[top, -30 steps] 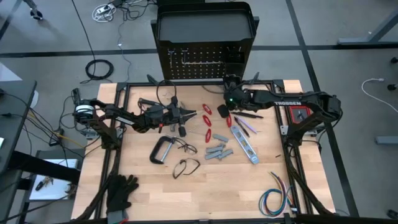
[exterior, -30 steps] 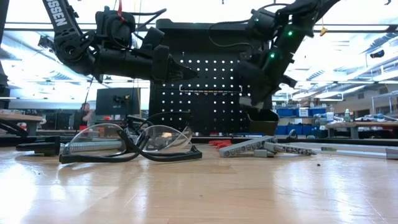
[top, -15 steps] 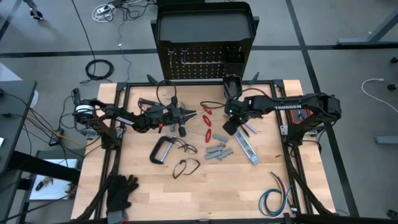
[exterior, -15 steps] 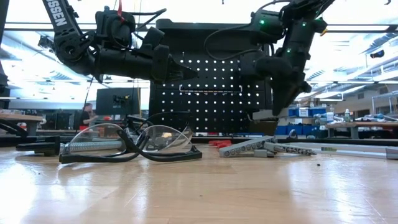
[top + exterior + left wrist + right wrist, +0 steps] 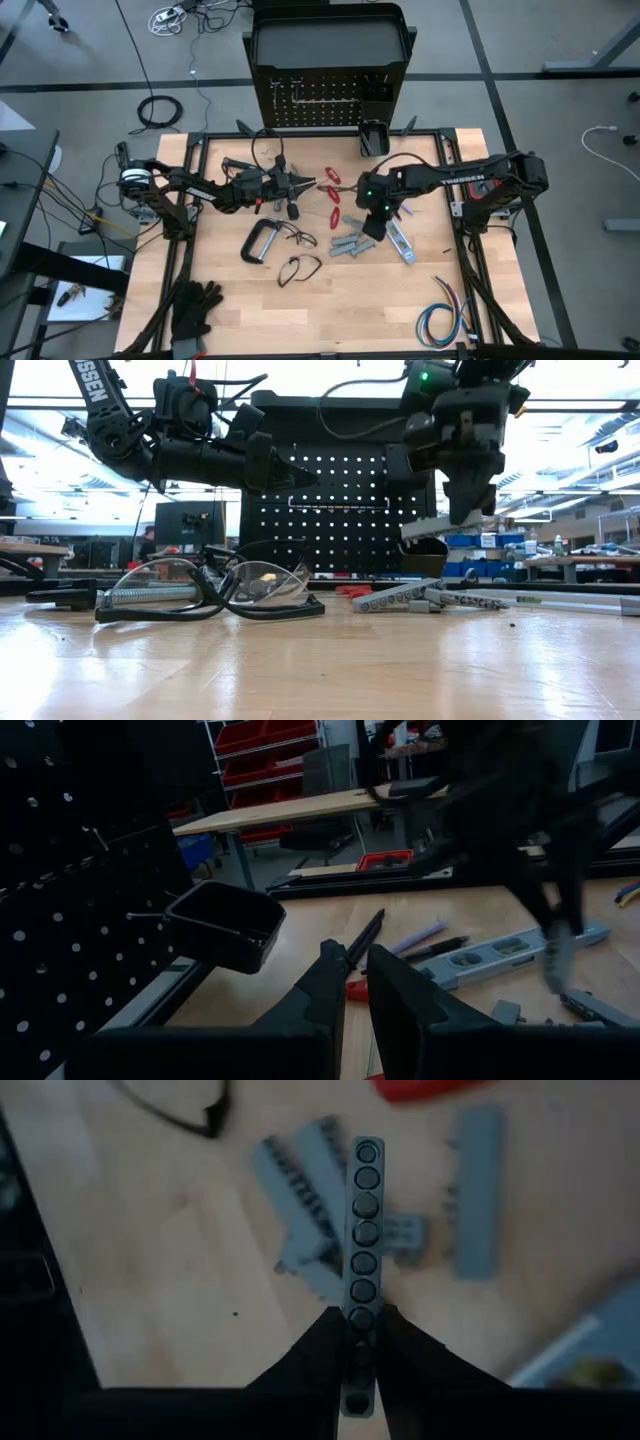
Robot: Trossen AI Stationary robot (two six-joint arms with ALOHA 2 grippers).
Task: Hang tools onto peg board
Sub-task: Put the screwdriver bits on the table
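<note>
Right wrist view showed a long grey metal strip with a row of round holes (image 5: 362, 1230) clamped at one end between the dark fingers (image 5: 318, 1350) of the right pincer (image 5: 360, 1330), held clear above the loose grey metal pieces (image 5: 300, 1200) on the wooden desk (image 5: 150, 1230). In the low view, hung lifted above the desk in front of the upright black perforated peg board (image 5: 340, 500), slightly tilted (image 5: 440, 526), under the right pincer (image 5: 462, 510). Seen from above, sat over the middle of the desk, near the pile of grey pieces (image 5: 352, 243) and the silver flat bar tool (image 5: 398, 238). Red-handled tools (image 5: 332, 192) lay between the two arms; grey C-clamp (image 5: 258, 240) toward the left, with clear safety glasses (image 5: 300, 268) just beside it. Peg board (image 5: 330, 90) stood at the desk's far edge, its small black bin (image 5: 372, 138) nearby. Left pincer (image 5: 305, 184) hovered left of the red handles, fingers (image 5: 330, 990) nearly closed and gripping nothing. Black gloves (image 5: 195, 305) and coloured wire bundle (image 5: 445, 315) at the near corners.
</note>
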